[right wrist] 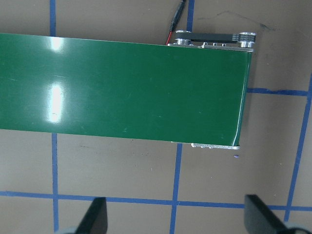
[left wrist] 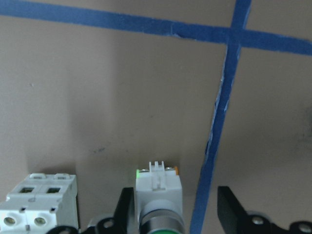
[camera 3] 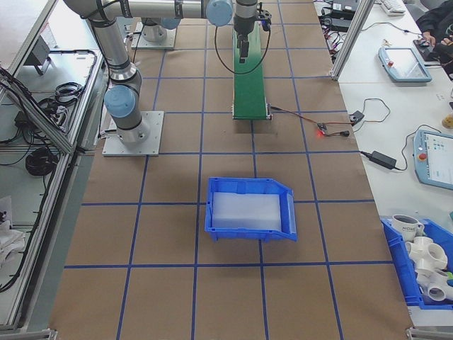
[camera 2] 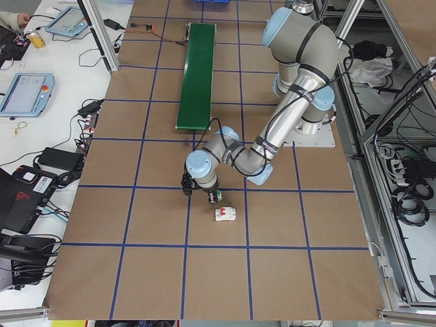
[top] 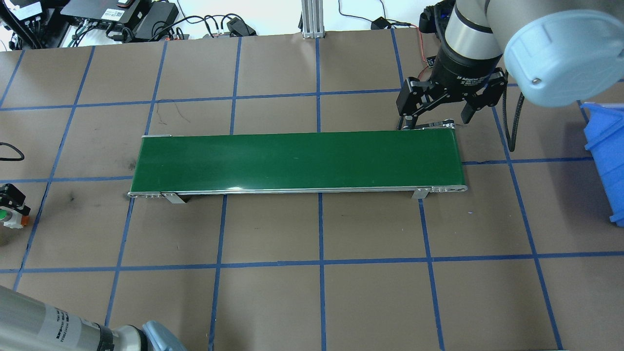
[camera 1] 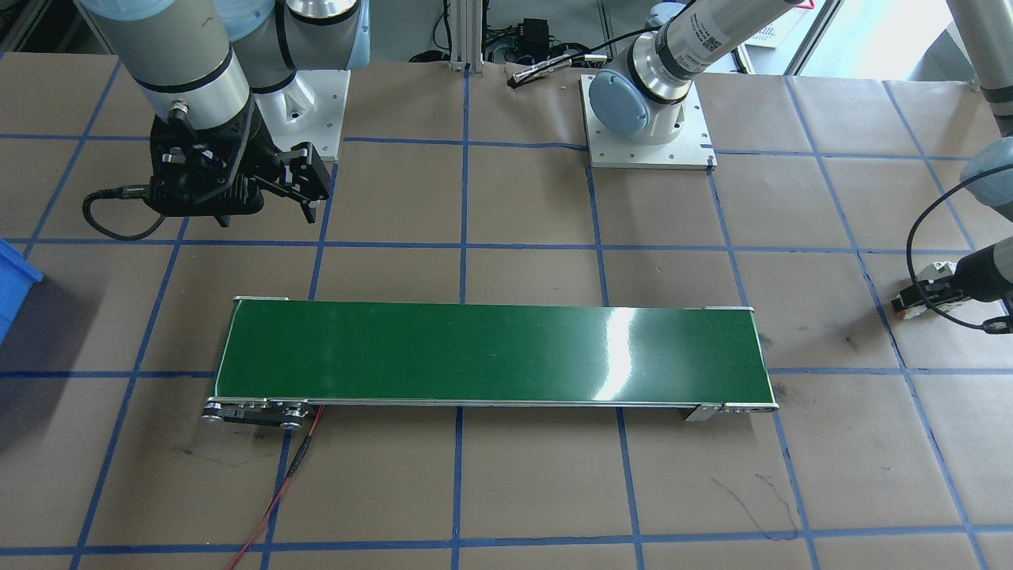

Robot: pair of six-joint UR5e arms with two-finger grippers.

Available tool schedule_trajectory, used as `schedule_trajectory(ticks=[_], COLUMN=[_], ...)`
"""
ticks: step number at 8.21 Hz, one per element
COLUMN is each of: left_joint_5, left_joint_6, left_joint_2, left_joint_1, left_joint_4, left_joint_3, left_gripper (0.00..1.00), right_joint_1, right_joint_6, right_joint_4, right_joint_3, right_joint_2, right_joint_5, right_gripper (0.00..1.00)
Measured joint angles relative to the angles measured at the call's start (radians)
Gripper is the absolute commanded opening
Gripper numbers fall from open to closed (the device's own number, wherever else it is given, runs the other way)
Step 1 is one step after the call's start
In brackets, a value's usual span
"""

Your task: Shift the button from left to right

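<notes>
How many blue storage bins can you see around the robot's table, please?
2: one blue bin lies on the table at the robot's right end, beyond the green conveyor belt; another blue bin, holding white fittings, sits on the side bench. Others may be out of view.

Left gripper [left wrist: 176,214] sits at the frame's left edge, fingers spread; right gripper [top: 435,111] hangs upper right, fingers apart.
</notes>
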Motion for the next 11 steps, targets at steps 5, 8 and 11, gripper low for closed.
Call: schedule_trajectory(ticks=[5, 8, 11], left_joint_5=[0.053, 0.071, 0.054], left_joint_6=[0.003, 0.003, 0.005], left_joint_2=[0.000, 0.001, 0.033], left_joint_1=[0.001, 0.001, -0.007], left_joint_4=[-0.024, -0.033, -0.107], left_joint_3=[-0.018, -0.018, -0.006], left_gripper=[0.30, 0.00, 0.00], right_joint_1=[0.000, -0.001, -0.001], right_joint_6=[0.000, 0.000, 0.000], right_joint_4=[-0.005, -0.009, -0.011], right_joint_3=[0.000, 0.000, 0.000], right_joint_2=[0.001, 0.002, 0.003], right_joint_5=[0.002, -0.003, -0.005], right_gripper=[1.00, 1.00, 1.00])
